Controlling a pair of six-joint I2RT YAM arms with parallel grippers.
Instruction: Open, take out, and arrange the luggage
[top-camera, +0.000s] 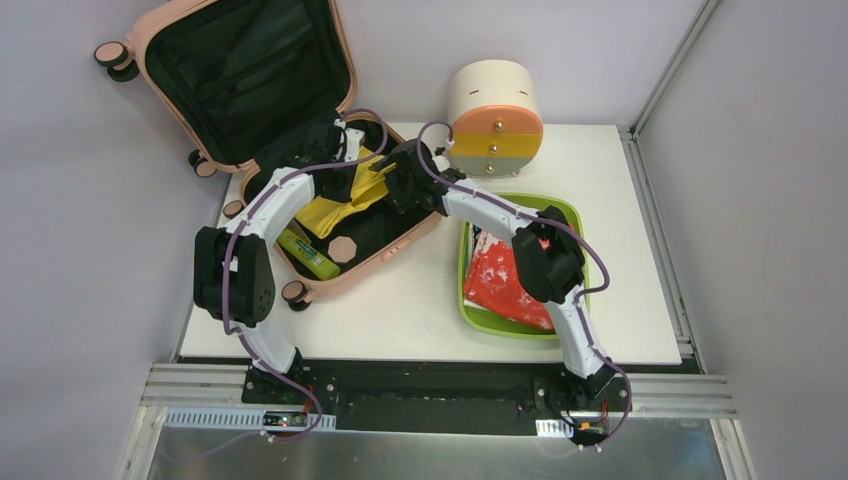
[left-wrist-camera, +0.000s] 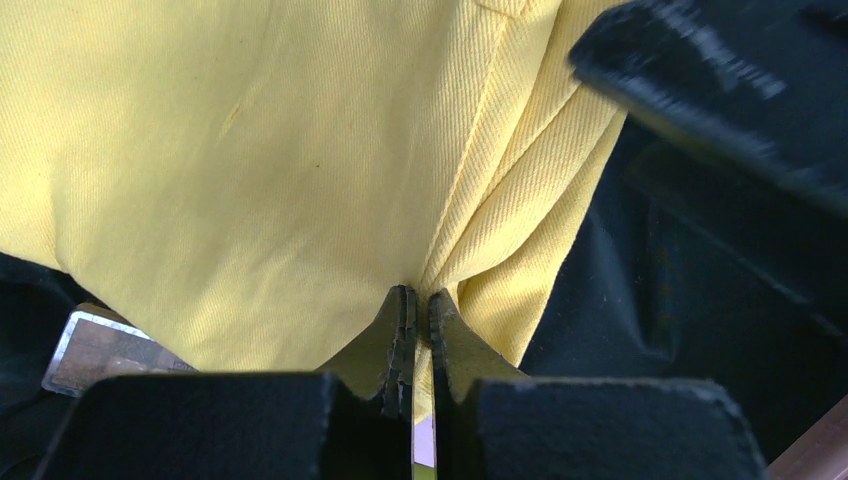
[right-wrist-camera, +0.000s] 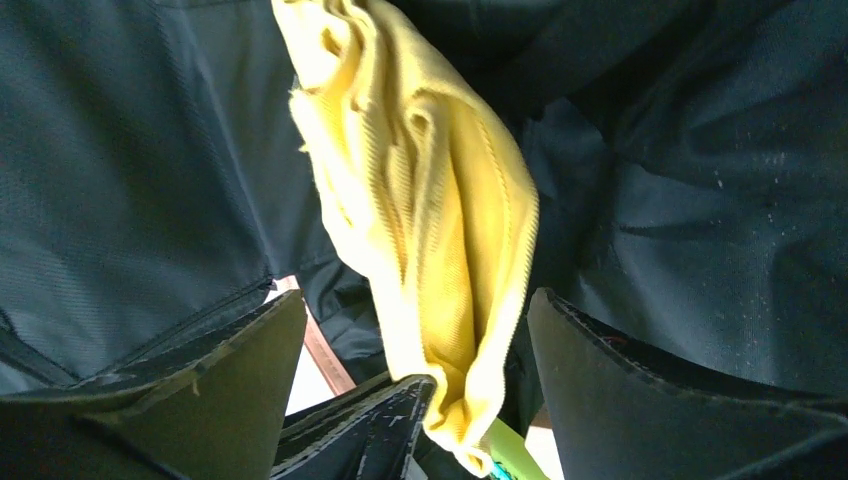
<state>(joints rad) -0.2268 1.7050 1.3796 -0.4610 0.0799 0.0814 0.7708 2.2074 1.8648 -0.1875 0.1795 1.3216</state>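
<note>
While both arms stretch out over it, table (top-camera: 400, 310): white flat top, lying under the two grippers.
Luggage (top-camera: 240, 75): large peach-pink hard-shell luggage with black fabric lining. It lies open around both grippers, and its lid stands up just beyond them.
Tray (top-camera: 464, 285): lime-green plastic tray, to the right of the right gripper and nearer the arm bases, well apart from it.
Drawer unit (top-camera: 490, 110): cream cylindrical drawer unit with orange, yellow and grey fronts, beyond the right gripper and to its right.
Cloth (left-wrist-camera: 250, 170): yellow twill cloth, bunched inside the lower shell. One fold is caught in the left gripper, and a hanging end droops between the right gripper's fingers.
Packet (top-camera: 500, 280): red-and-white crinkled packet in the tray, under the right arm's elbow.
Tube (top-camera: 305, 252): lime-green tube in the lower shell, nearer the bases than the left gripper.
Left gripper (left-wrist-camera: 415, 295): jaws pressed together, pinching a fold of the cloth.
Right gripper (right-wrist-camera: 415, 300): just beside the left one, jaws spread wide on either side of the cloth's end.
</note>
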